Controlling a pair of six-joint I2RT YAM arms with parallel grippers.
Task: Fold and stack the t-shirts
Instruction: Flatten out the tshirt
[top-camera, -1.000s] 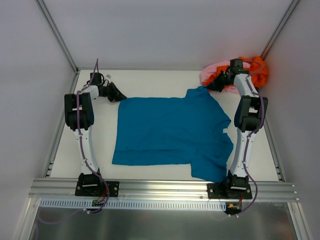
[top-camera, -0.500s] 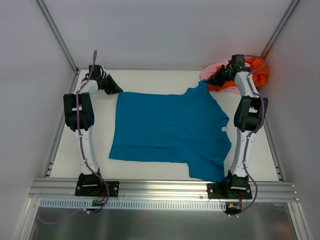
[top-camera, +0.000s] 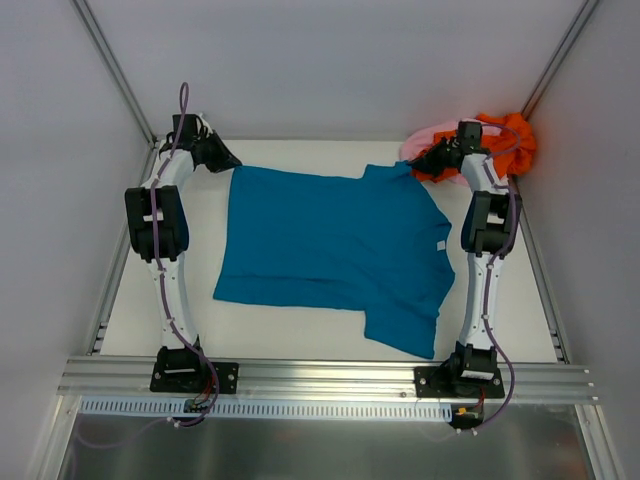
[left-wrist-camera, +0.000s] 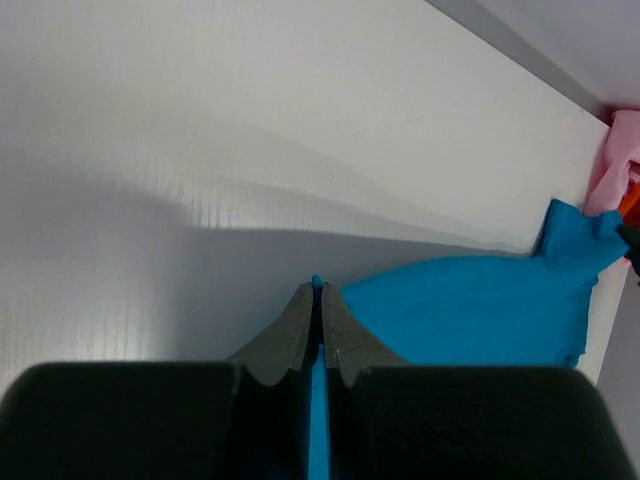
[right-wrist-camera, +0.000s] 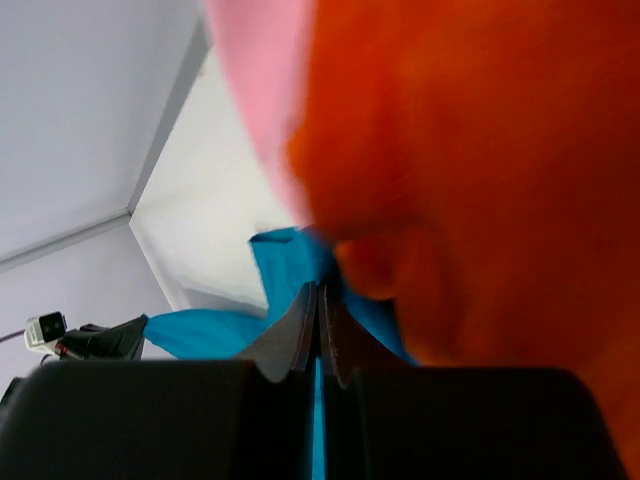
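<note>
Teal t-shirt (top-camera: 330, 250) dragged back | left pincer (left-wrist-camera: 318, 290), right pincer (right-wrist-camera: 318, 290) clamp it (tag (top-camera: 438, 245) unreadable)

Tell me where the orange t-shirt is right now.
In the top view, the orange t-shirt lies bunched in the table's far right corner, against the pink t-shirt, beside the right hand gripping the teal t-shirt.

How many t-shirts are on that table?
3: teal-blue t-shirt spread flat in the middle; orange t-shirt bunched in the far right corner; pale pink t-shirt beside it. More may hide underneath.
</note>
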